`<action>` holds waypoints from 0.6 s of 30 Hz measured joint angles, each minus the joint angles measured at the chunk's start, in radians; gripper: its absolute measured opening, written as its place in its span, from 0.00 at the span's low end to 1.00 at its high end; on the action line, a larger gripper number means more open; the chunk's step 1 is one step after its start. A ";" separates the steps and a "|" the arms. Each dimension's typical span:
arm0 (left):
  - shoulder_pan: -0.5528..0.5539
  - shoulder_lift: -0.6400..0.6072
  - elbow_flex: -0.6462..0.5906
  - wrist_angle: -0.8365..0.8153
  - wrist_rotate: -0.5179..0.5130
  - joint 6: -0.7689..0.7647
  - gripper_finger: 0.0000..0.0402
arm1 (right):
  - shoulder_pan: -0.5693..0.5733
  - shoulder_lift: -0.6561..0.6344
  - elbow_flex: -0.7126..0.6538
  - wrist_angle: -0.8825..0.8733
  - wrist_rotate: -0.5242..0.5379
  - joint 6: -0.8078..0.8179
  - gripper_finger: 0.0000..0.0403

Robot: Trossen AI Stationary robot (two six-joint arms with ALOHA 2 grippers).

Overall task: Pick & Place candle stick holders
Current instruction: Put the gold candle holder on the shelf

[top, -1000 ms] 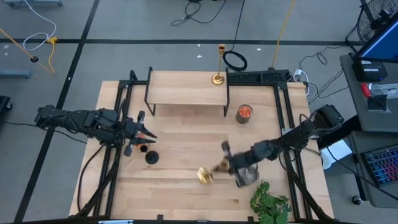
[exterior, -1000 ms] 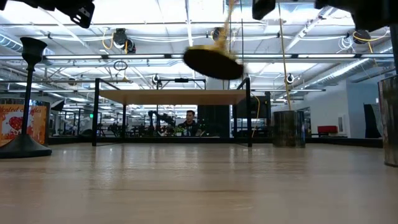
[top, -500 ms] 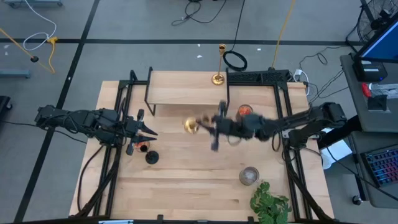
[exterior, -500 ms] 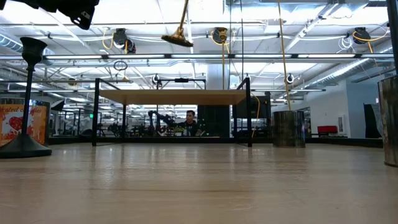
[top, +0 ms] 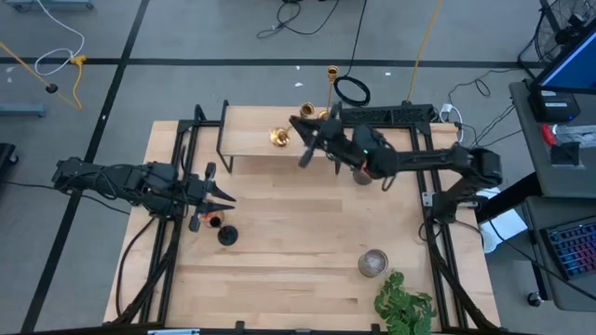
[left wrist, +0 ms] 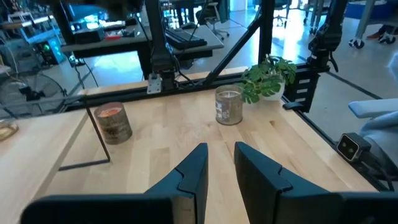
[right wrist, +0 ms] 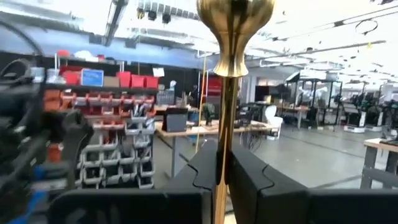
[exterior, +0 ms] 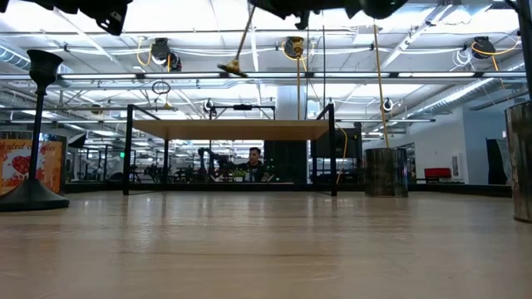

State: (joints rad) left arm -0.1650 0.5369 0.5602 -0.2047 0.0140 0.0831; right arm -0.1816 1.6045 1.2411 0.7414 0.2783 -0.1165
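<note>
My right gripper (top: 307,141) is shut on a gold candlestick (top: 279,137) high over the raised wooden shelf (top: 265,144). In the low view its round base (exterior: 233,69) hangs at the top. A second gold candlestick (top: 328,93) stands on its base at the shelf's far right corner. A black candlestick (top: 226,234) stands on its round base on the table, also in the low view (exterior: 37,124). My left gripper (top: 222,197) is open and empty just beyond it, toward the far edge. My right gripper pinches the gold candlestick's thin stem (right wrist: 222,134) between its two fingers (right wrist: 249,177), which lie across the stem. The cup end (right wrist: 235,25) stands clear on one side of the fingers. The candlestick is lifted clear and tilted, its base (top: 278,137) low and toward the table's left.
A jar with red-orange fill (top: 366,170) stands right of the shelf, partly under my right arm. A grey jar (top: 373,262) and a green plant (top: 405,302) are at the near right. A small red-marked object (top: 209,221) lies by my left gripper.
My right gripper has carried the gold candlestick up from the near right of the table toward the far edge and the left, to a place over the shelf. The candlestick stays lifted clear and has swung about, its base now over the shelf.
</note>
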 joint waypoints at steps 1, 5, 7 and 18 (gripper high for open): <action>0.000 0.000 0.000 0.007 0.000 0.004 0.21 | -0.011 0.017 0.026 -0.032 -0.003 0.000 0.04; 0.000 0.000 0.000 0.012 0.000 0.015 0.21 | -0.052 0.105 0.149 -0.140 -0.010 -0.005 0.04; 0.000 0.000 0.000 0.012 0.000 0.012 0.21 | -0.070 0.139 0.200 -0.191 -0.015 -0.004 0.04; 0.000 0.000 0.000 -0.010 0.001 -0.010 0.21 | -0.171 0.239 0.236 -0.163 0.012 0.083 0.04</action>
State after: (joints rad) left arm -0.1654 0.5369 0.5602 -0.2146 0.0147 0.0731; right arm -0.3531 1.8434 1.4769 0.5784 0.2905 -0.0331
